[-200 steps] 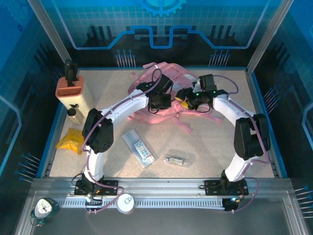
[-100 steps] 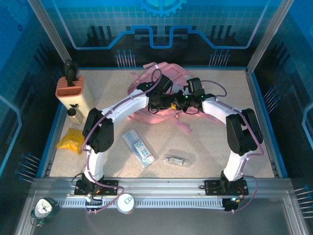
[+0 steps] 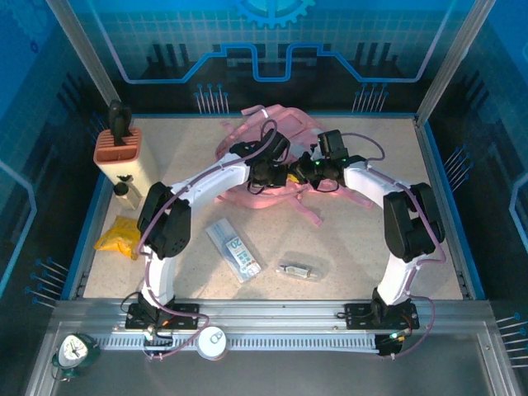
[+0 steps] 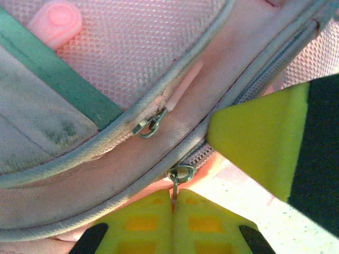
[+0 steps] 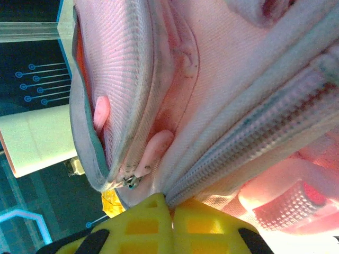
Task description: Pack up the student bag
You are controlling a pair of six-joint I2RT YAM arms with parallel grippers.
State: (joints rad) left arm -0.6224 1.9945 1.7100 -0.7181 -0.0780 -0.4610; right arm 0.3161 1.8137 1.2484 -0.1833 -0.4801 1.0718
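**A:** Where is the bag (image 3: 235,148)?

**B:** At the far middle of the table (image 3: 355,247), lying slumped, with pink straps trailing toward the near side. Both arms reach in over it and meet above its middle.

**A:** And the left gripper (image 4: 174,205)?

**B:** Its jaws are pressed fully together. In the left wrist view, the thin metal tab of a zip pull (image 4: 179,173) runs down into the seam between the yellow pads. So the tips have that pull pinched.

**A:** Is there another pull?

**B:** Yes, a second pull (image 4: 149,125) lies on the pink fabric just above, on another zip line. Nothing touches it.

**A:** What about the right gripper (image 5: 172,210)?

**B:** That one is closed too, pads flush. The grey zip edge of the bag runs straight down to its tips and looks nipped between them. I can't tell how much fabric is caught. From the left wrist, a right finger (image 4: 259,140) sits over the same zip line, just beside the left pads.

**A:** What else is on the table?

**B:** There's a block (image 3: 115,157) at the far left with a bottle (image 3: 124,191) just in front of it, and a yellow packet (image 3: 118,237) nearer along that edge. A clear pack (image 3: 233,249) and a small packet (image 3: 299,270) lie in the near middle, well apart from the bag.
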